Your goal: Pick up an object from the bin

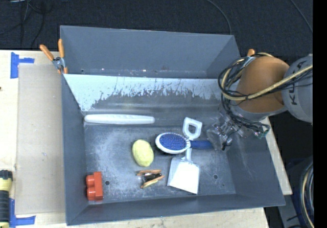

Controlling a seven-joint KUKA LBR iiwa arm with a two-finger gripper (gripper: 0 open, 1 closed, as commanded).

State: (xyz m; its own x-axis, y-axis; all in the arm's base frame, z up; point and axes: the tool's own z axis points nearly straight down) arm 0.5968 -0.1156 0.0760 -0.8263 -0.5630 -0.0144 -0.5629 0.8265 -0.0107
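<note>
- Red block lies near the front left corner of the grey bin.
- Brown clip and white scoop sit mid-front.
- Yellow oval is beside the blue brush, whose handle points right.
- Pincer is just beside that handle's end; whether it is open or closed cannot be told.
- White rod lies farther back.

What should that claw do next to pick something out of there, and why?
Probably a small shift toward the middle of the bin and down, onto the handle of the blue brush. The claw hangs at the bin's right side, just beside that handle's end, the nearest thing to it. The white scoop lies close alongside, so a short, careful move seems wisest.
</note>
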